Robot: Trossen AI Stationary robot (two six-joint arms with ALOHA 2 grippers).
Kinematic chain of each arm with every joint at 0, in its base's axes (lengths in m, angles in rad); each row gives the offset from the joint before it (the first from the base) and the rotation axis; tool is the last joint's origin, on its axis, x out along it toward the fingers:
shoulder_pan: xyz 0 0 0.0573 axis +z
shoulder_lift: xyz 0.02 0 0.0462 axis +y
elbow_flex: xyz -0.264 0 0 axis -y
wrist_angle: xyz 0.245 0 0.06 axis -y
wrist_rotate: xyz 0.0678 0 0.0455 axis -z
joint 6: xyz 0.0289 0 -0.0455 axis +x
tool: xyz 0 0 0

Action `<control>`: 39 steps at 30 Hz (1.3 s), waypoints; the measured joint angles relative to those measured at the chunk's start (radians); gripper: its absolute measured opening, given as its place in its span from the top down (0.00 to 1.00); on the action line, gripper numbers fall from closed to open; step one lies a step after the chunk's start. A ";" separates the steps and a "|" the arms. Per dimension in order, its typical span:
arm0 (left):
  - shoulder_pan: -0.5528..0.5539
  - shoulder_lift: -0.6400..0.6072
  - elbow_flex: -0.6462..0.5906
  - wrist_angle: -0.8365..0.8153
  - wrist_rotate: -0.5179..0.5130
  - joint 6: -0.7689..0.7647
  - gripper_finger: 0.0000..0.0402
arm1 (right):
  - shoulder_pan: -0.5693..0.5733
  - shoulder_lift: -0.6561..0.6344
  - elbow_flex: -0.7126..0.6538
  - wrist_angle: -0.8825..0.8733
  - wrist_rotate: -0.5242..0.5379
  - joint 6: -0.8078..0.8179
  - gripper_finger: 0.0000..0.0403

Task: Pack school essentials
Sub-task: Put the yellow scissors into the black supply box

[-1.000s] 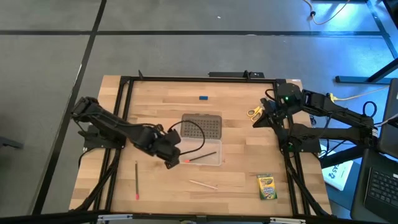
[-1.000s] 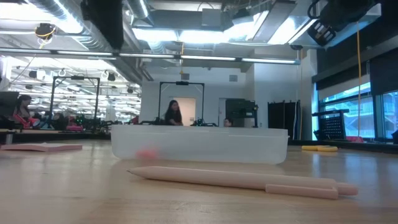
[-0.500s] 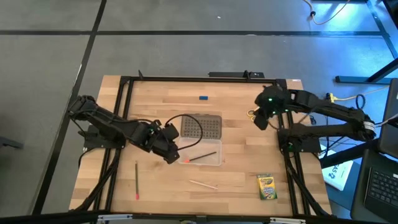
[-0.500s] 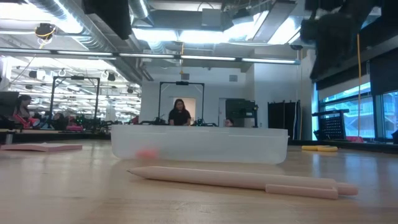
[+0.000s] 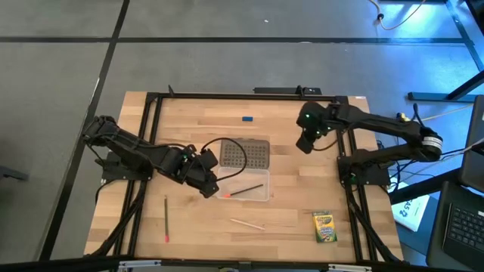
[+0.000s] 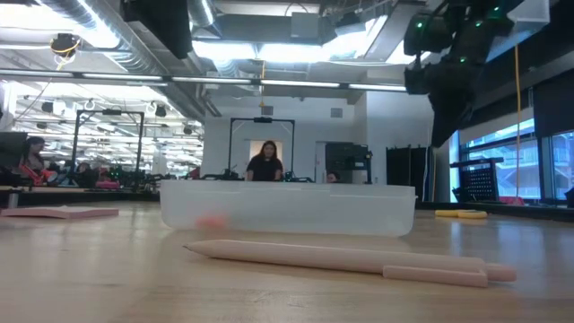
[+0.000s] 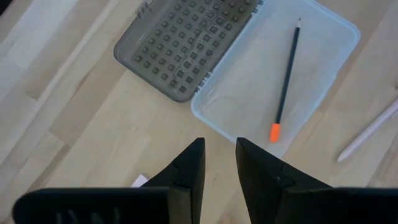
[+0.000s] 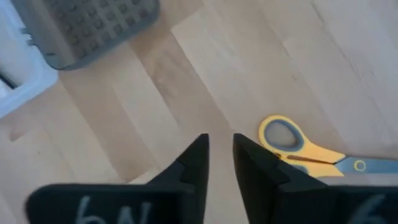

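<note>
**Operator:** What can't I make out here?

**Spotter:** From above, your scissors (image 8: 311, 152) are hidden under the right arm; the right wrist view cuts their blades off at its edge. The pale pen (image 7: 370, 132) runs off the left wrist view. The blue block (image 5: 247, 119) is too small to identify.

I have bare table (image 5: 291, 208) open between the clear case (image 5: 246, 185) and the crayon box (image 5: 324, 227), with only the pale pen (image 5: 247, 224) lying across the near middle, while the left gripper (image 5: 209, 187) crowds the case's left end and its grey lid (image 5: 245, 154) blocks the far side.
</note>
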 joint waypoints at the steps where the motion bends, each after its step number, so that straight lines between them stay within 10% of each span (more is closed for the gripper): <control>1: 0.000 0.000 0.000 0.000 0.000 0.000 0.79 | -0.005 0.011 0.001 0.006 0.000 0.012 0.77; 39: 0.000 0.000 0.000 0.001 0.009 -0.002 0.79 | -0.165 0.492 -0.002 0.112 0.053 0.095 0.64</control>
